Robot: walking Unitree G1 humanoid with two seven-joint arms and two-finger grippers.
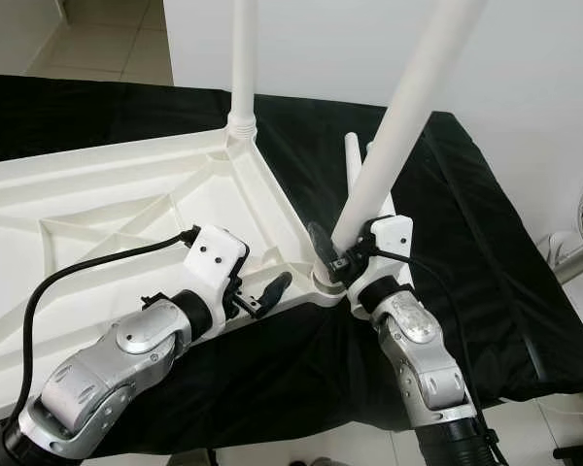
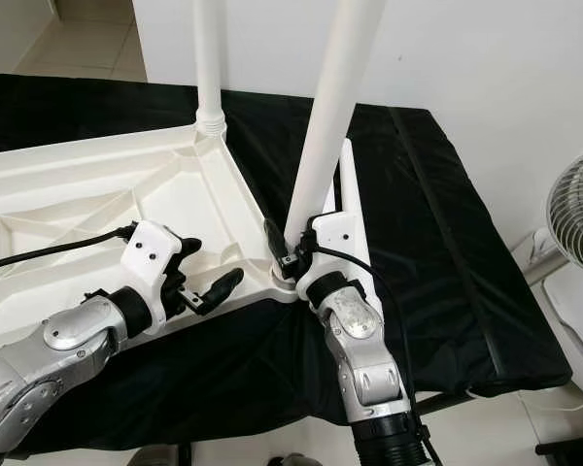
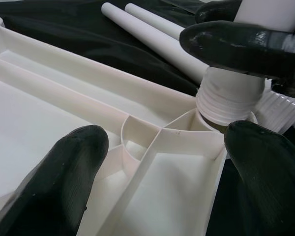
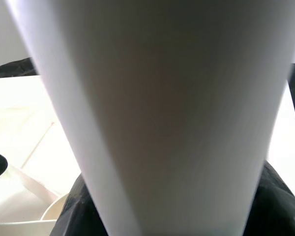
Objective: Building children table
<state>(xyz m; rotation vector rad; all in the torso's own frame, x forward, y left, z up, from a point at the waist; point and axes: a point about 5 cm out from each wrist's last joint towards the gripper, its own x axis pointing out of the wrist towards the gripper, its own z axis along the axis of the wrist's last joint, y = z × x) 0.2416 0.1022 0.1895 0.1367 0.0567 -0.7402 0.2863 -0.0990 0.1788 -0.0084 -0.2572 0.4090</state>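
The right gripper (image 1: pixel 332 254) squeezes a tilted white leg (image 1: pixel 408 107) sitting in the tabletop (image 1: pixel 87 194) corner hole. The left gripper (image 1: pixel 270 289) is open beside it.

No text, label, brand, number or sign can be read anywhere in these views. The white table top (image 1: pixel 97 204), its white legs (image 2: pixel 325 126), the black cloth (image 1: pixel 466 243) and the fan (image 2: pixel 578 218) all show plain surfaces with no markings.
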